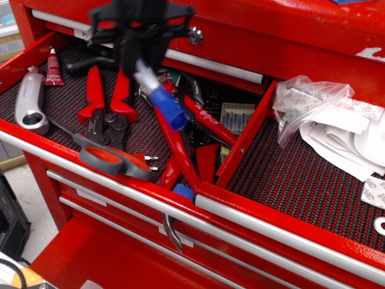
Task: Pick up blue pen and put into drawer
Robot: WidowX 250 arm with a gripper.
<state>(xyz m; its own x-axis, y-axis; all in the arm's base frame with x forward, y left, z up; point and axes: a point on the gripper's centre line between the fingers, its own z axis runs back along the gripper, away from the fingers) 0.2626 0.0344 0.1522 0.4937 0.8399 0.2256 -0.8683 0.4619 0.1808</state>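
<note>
Observation.image shows the gripper (139, 63) clamped on the blue pen's (157, 96) upper barrel, above the scissors (111, 158); light, stiff, likely slippery.

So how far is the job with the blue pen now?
Done: the gripper holds the blue pen lifted above the tools. In hand: carrying it. Left: moving it right over the divider and releasing it in the drawer with the plastic bag.
</note>
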